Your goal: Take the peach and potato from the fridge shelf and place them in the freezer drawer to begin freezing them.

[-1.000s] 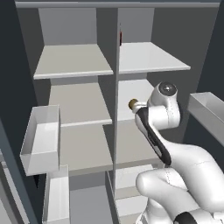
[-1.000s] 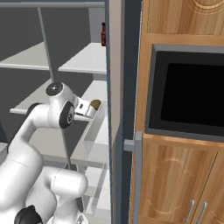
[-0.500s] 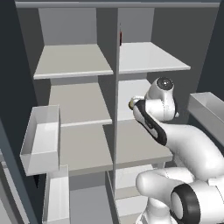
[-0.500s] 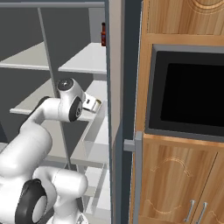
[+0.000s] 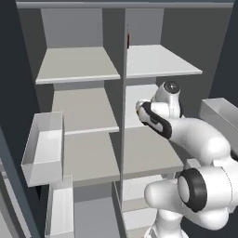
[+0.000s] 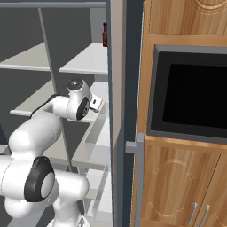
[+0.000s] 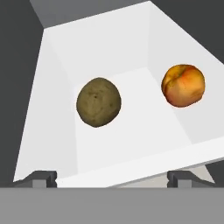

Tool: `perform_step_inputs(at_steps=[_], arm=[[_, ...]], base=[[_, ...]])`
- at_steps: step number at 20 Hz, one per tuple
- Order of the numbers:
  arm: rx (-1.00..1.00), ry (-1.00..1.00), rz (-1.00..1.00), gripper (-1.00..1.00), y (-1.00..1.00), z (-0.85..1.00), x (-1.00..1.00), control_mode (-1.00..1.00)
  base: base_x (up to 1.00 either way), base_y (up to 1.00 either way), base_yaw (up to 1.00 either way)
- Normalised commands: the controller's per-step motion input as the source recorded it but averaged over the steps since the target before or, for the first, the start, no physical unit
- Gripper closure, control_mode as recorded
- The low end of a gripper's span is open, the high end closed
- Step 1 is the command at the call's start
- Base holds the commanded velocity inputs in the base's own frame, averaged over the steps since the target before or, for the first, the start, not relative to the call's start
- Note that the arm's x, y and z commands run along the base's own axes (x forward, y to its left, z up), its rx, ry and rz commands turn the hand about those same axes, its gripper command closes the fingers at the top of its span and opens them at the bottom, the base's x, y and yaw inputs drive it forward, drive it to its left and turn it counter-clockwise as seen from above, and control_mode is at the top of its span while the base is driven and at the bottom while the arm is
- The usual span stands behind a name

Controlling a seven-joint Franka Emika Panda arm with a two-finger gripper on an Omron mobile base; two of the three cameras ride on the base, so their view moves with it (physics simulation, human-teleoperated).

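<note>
Hand view: brown-olive potato [image 7: 99, 102] beside orange-red blushed peach [image 7: 183, 85].

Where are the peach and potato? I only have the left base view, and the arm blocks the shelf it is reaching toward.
Observer: In the hand view both lie on the white fridge shelf. The potato is on the left of that view and the peach on the right.
Operator: Are they touching?
Observer: No, bare shelf shows between them.
Operator: Is the gripper holding anything?
Observer: No. The gripper is open, its fingertips wide apart with nothing between them.
</note>
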Motion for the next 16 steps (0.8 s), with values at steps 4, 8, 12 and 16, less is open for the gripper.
perform_step_inputs(at_steps=[4, 8, 12, 16], arm=[[0.0, -0.05, 0.0, -1.0, 0.02, -0.15, 0.04, -1.0], [0.01, 0.0, 0.0, -1.0, 0.01, -0.07, 0.26, -1.0], [0.03, 0.0, 0.0, -1.0, 0.0, -0.02, 0.41, -1.0], [0.04, 0.01, 0.0, -1.0, 0.03, -0.02, 0.49, -1.0]], base=[[0.0, 0.0, 0.0], [0.0, 0.0, 0.0], [0.0, 0.0, 0.0], [0.0, 0.0, 0.0]])
